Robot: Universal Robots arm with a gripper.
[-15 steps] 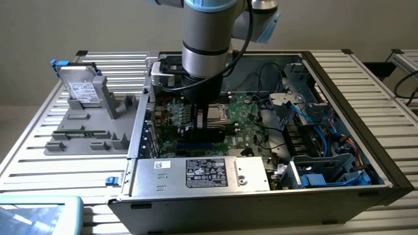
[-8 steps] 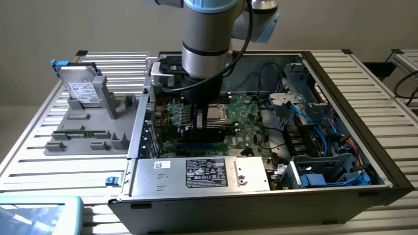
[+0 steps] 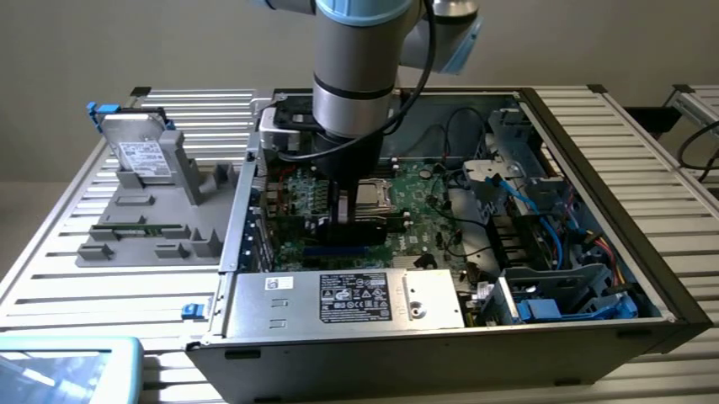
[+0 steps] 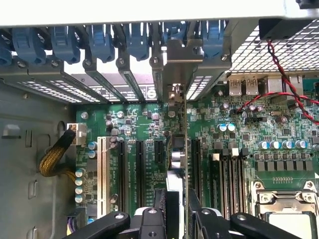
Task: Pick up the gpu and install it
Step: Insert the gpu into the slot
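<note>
The gpu (image 4: 185,124) shows edge-on in the wrist view as a thin upright card. Its silver end bracket (image 4: 178,55) stands against the case's rear slot openings. My gripper (image 4: 177,199) is shut on the card, with one black finger (image 4: 160,209) on each side of it. The card stands over the black expansion slots (image 4: 140,164) of the green motherboard (image 4: 234,149); whether its edge sits in a slot I cannot tell. In the exterior view the arm reaches straight down into the open computer case (image 3: 584,168), and my gripper (image 3: 357,210) holds the dark gpu (image 3: 362,234) just above the motherboard (image 3: 422,194).
A row of blue retaining clips (image 4: 99,40) runs along the rear slot brackets. The CPU socket (image 4: 284,214) and red-black fan wires (image 4: 279,84) lie beside the card. A power supply (image 3: 343,299) fills the case's near side. A grey hard drive (image 3: 141,156) leans on a grey fixture (image 3: 157,219) at the exterior view's left.
</note>
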